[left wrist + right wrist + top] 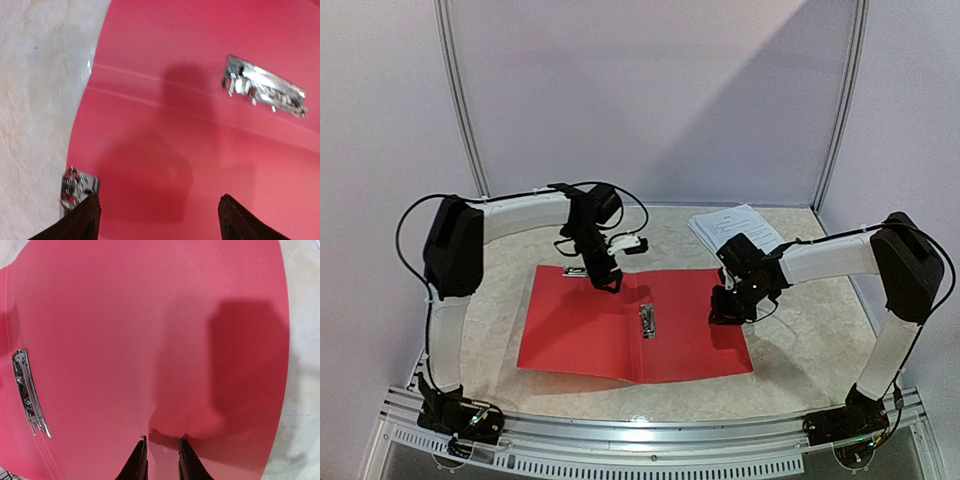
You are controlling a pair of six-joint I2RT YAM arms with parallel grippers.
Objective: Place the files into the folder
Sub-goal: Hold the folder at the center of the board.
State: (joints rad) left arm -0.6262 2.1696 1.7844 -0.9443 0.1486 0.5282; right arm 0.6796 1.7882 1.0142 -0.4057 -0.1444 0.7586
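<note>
While the flat red plastic book-style folder (580, 330) lies opened out on the pale, stone-patterned table (800, 340), its right leaf rests flat, its left leaf is raised at the near edge, and the small silver metal clip (647, 320) sits on the right leaf just beside the centre crease. The stack of thin white paper sheets printed with small black text (730, 222) lies apart from the folder, at the far right of the table behind the right arm. None of the sheets is on the red plastic. The left gripper (607, 282) hangs over the far edge of the folder's left leaf, close to the crease. In the left wrist view its two dark fingers (82, 222) are spread wide with nothing between them, and the red surface and the clip show past them. The right gripper (728, 310) is low over the right leaf, near its outer edge. In the right wrist view its fingers (137, 462) are drawn close together with only a slim strip of red showing between them. They pinch nothing, and their tips are at or just above the plastic; I cannot tell whether they touch it. Each gripper throws a dark shadow on the folder.
</note>
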